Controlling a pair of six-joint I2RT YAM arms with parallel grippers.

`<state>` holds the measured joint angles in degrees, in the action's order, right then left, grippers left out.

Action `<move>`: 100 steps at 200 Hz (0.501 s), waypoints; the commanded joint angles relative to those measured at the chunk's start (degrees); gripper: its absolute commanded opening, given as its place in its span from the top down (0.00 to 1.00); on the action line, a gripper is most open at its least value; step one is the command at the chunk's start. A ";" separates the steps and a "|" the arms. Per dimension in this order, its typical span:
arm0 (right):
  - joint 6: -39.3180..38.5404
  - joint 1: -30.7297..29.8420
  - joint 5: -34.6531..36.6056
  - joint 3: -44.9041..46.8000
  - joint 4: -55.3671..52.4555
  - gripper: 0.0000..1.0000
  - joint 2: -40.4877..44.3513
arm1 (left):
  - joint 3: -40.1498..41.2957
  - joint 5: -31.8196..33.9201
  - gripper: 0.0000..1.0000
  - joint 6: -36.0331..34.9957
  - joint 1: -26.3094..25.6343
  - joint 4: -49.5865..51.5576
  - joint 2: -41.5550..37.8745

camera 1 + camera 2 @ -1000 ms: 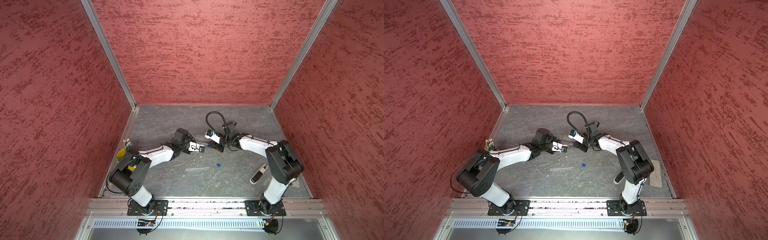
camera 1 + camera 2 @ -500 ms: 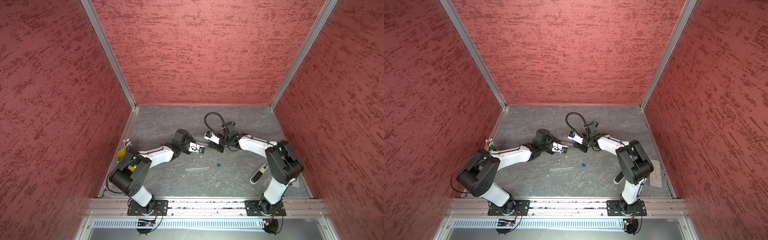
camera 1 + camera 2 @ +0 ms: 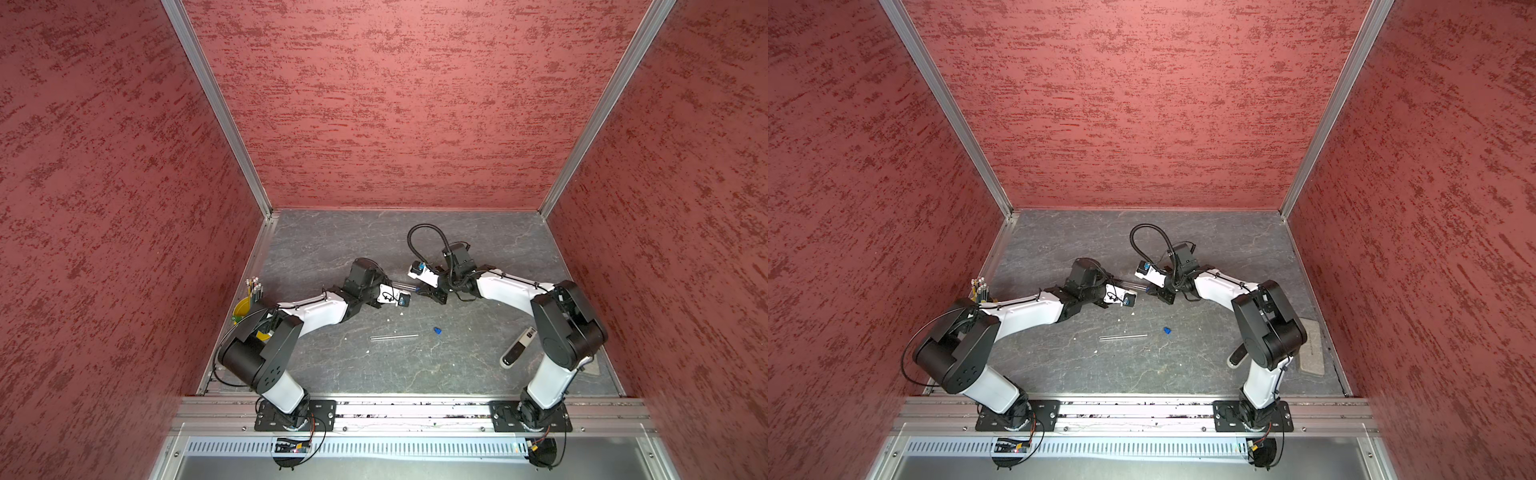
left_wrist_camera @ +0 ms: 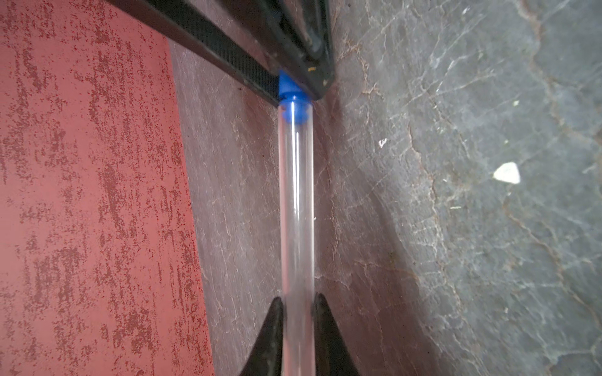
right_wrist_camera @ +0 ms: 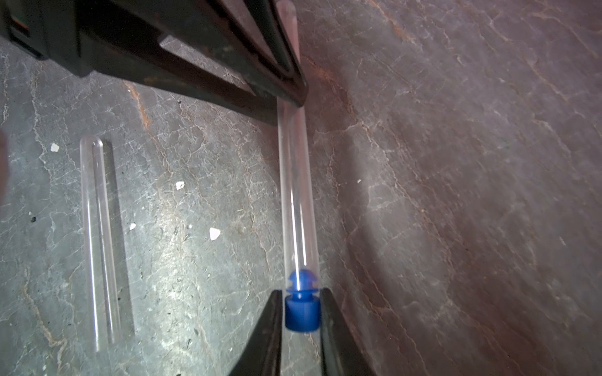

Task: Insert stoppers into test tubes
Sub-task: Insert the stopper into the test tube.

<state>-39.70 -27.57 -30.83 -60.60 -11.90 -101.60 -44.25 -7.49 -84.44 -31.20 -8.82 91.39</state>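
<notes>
Red, rough-plastered walls (image 3: pixel 395 104) close me in on three sides, and below them lies the grey, veined surface (image 3: pixel 478 374), with both my arms reaching in from the near rail toward its middle. A top view shows a grey pad (image 3: pixel 1310 349) lying past my right arm's base. Near that arm is a black-and-white device (image 3: pixel 517 351), and at my far left a yellow cup (image 3: pixel 242 309) of pencils stands by the wall. Both top views give the spare tube (image 3: pixel 394 336) lying flat near the middle, with the loose stopper (image 3: pixel 437 330) just off its end, apart from it — my right wrist view shows that tube too, not that stopper. Only the wrist views make the grip plain. My left tool (image 4: pixel 299 298) is clamped on the held tube (image 4: pixel 296 201). The seated stopper (image 5: pixel 301 312) has its bulb inside that tube's mouth and its cap outside. My right tool (image 5: pixel 301 294) stands narrow on either side of the cap — pinching or merely flanking, I cannot tell. White specks (image 5: pixel 179 185) dot the surface.
</notes>
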 commanded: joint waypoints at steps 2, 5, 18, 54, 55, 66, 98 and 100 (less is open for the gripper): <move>-0.56 -0.47 0.80 -1.36 -0.10 0.71 -0.04 | 0.49 -0.76 0.83 0.51 -0.15 -1.29 -0.08; -0.54 -0.51 0.79 -1.29 -0.07 0.70 -0.03 | 0.50 -0.70 0.83 0.51 -0.15 -1.29 -0.11; -0.49 -0.42 0.89 -1.32 -0.05 0.67 0.08 | 0.50 -0.65 0.83 0.68 -0.09 -1.29 0.01; -0.29 -0.39 1.97 -1.28 0.12 0.55 0.07 | 0.50 -0.67 0.83 0.60 0.08 -1.03 0.04; -0.29 -0.43 2.03 -1.28 0.12 0.54 0.08 | 0.49 -0.68 0.83 0.64 0.13 -1.03 0.11; -0.29 -0.46 2.38 -1.28 0.12 0.52 0.00 | 0.48 -0.60 0.83 0.67 0.09 -0.87 0.23; -0.88 -0.33 4.27 -1.28 -0.40 0.48 -0.04 | 0.26 -0.68 0.83 1.12 0.26 -0.24 0.91; -0.90 -0.34 4.33 -1.28 -0.40 0.48 -0.05 | 0.27 -0.69 0.83 1.12 0.26 -0.06 0.96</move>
<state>-39.70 -27.62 -28.36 -60.60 -11.90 -101.60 -44.25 -7.46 -84.29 -31.16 -9.04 91.55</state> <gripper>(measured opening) 0.516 0.173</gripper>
